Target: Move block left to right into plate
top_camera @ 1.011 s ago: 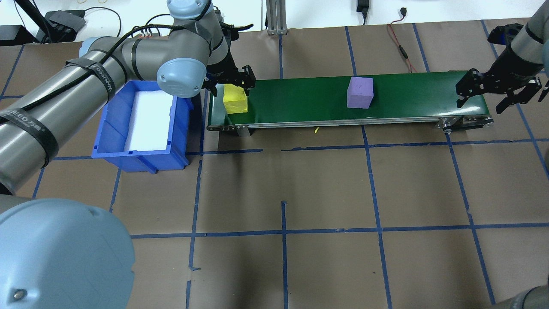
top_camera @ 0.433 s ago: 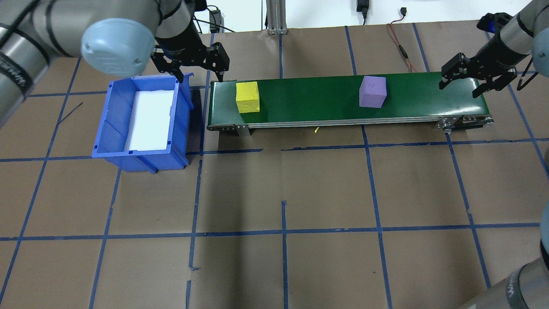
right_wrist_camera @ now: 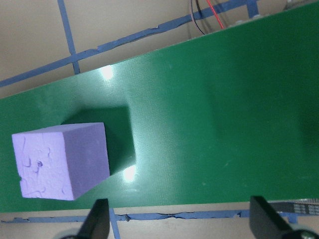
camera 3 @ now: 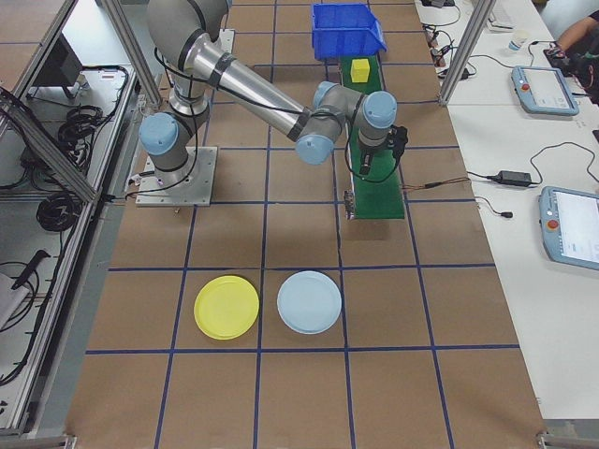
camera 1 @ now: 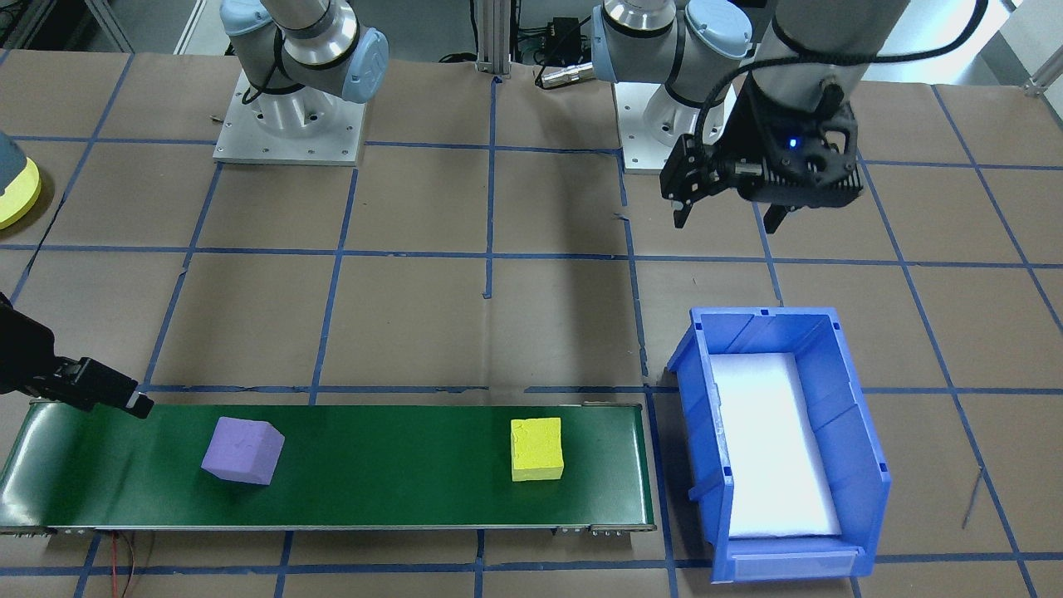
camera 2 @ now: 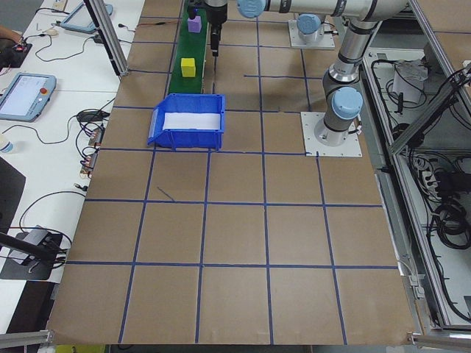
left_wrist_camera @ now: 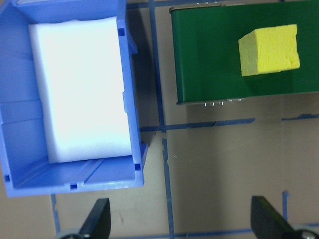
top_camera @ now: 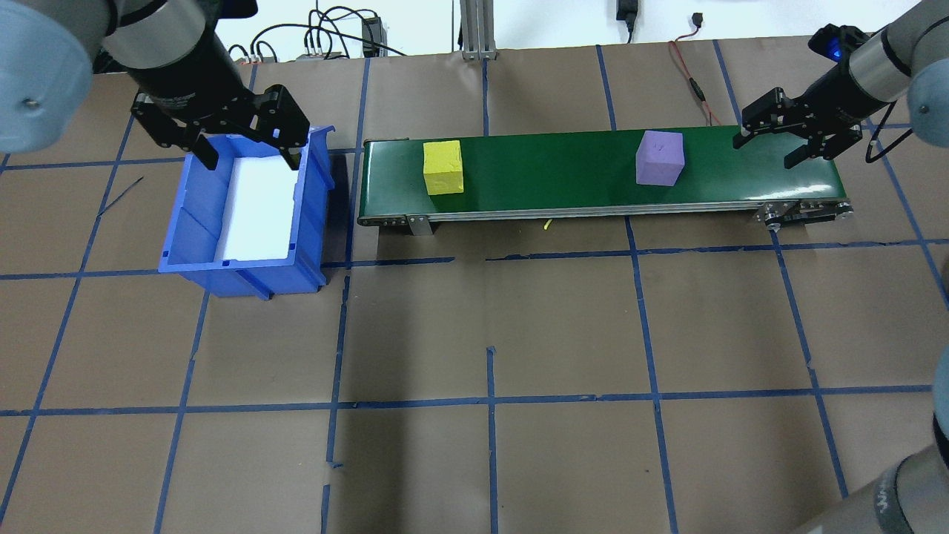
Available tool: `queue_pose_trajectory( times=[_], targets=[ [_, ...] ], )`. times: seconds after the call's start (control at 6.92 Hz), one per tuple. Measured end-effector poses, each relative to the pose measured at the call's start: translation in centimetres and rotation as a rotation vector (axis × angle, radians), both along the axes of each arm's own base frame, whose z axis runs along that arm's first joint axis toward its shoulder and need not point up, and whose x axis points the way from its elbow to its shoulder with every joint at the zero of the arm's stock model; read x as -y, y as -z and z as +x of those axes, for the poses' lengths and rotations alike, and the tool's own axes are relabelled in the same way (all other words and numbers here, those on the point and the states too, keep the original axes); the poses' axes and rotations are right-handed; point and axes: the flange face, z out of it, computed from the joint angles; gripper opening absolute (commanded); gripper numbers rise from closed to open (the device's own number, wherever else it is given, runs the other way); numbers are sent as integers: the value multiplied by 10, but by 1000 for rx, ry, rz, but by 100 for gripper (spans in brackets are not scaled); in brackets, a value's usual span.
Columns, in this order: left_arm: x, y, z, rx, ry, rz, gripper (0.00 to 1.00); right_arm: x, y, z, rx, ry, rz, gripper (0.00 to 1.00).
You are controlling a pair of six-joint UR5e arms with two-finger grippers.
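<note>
Overhead, we see the left gripper with its jaws spread wide and holding nothing, hanging above the table beside the near right corner of the blue bin. The right gripper also has its jaws parted and empty, poised over the right end of the green conveyor belt.

From the left wrist view, we look down on the bin's white foam liner and on the yellow block, which sits on the belt near its left end, apart from the bin. From the right wrist view, we find the purple block resting on the belt, slightly turned, well short of the right gripper's fingertips.

On the belt the two blocks stand well apart, the yellow one toward the bin, the purple one toward the right gripper.

In the right side view, we see the yellow plate lying flat on the table, just beside a pale blue plate, both bare and well apart from the belt's end. Neither block is near them.
</note>
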Motion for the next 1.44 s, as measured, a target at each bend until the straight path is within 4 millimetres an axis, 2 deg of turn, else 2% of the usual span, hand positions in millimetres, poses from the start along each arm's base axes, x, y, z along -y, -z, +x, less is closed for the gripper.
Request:
queue_pose_trajectory(
  times=[0.29, 0.58, 1.01, 1.44],
  targets=[
    [-18, -4, 3, 0, 2, 12, 100, 2, -1, 2, 2, 15, -7, 100],
    [-21, -1, 7, 49, 23, 21, 100, 16, 0, 7, -7, 1, -27, 100],
    [-21, -8, 11, 43, 34, 6, 100, 31, 3, 31, -24, -4, -28, 100],
    [-21, -11, 15, 26, 26, -1, 100, 32, 17, 31, -51, -2, 2, 100]
  ],
)
